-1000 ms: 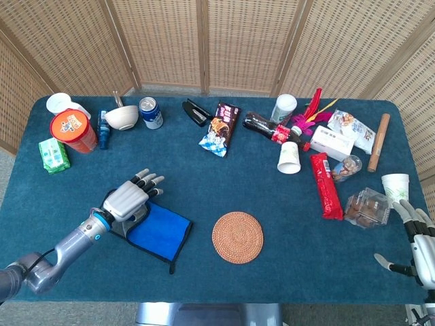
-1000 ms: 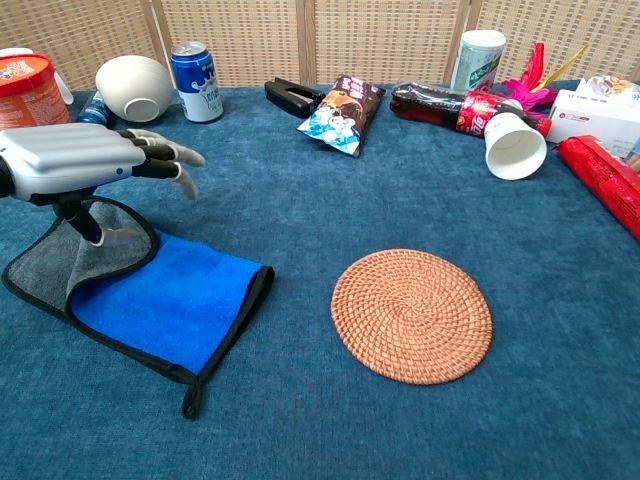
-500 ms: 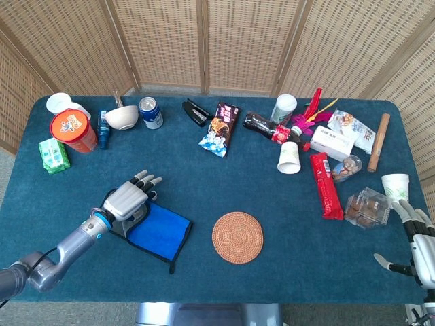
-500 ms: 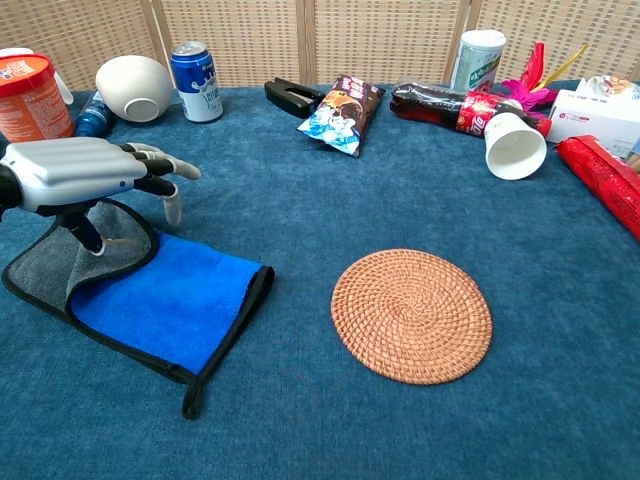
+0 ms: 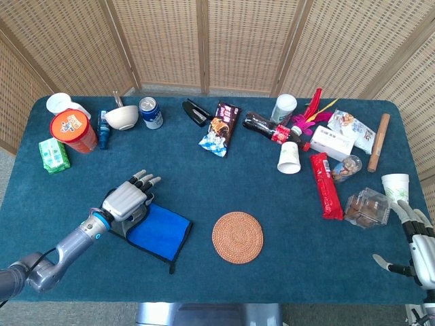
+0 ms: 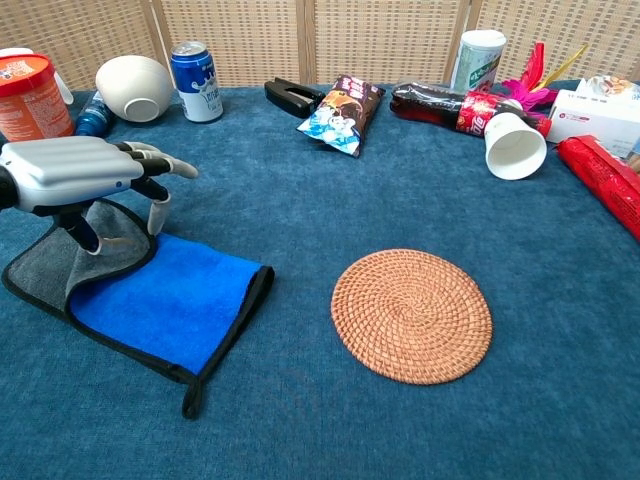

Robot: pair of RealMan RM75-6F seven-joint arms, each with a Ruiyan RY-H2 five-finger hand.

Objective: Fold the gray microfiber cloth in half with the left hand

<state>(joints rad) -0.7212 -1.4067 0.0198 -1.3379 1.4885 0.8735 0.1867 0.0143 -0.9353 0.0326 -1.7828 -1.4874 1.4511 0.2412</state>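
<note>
The cloth (image 5: 161, 231) (image 6: 165, 300) lies flat at the front left of the table. It shows blue with a black border, and its left part is turned over as a gray flap (image 6: 55, 265). My left hand (image 5: 126, 200) (image 6: 70, 170) hovers palm down over that flap. Its thumb (image 6: 85, 235) points down onto the gray fabric and one finger (image 6: 156, 213) curls down at the flap's far edge, while the others stay spread. Nothing is lifted. My right hand (image 5: 423, 246) hovers above the table's front right edge with fingers apart and holds nothing.
A round woven coaster (image 5: 237, 236) (image 6: 411, 315) lies right of the cloth. Along the back stand an orange tub (image 5: 73, 130), a white bowl (image 5: 121, 117), a can (image 5: 150, 112) and a snack packet (image 5: 220, 128). A tipped paper cup (image 5: 289, 157) and a red packet (image 5: 325, 185) lie further right.
My left hand has sunk a little and drawn back over the gray flap, and one finger has curled down to the cloth's edge. The cloth and right hand have not moved.
</note>
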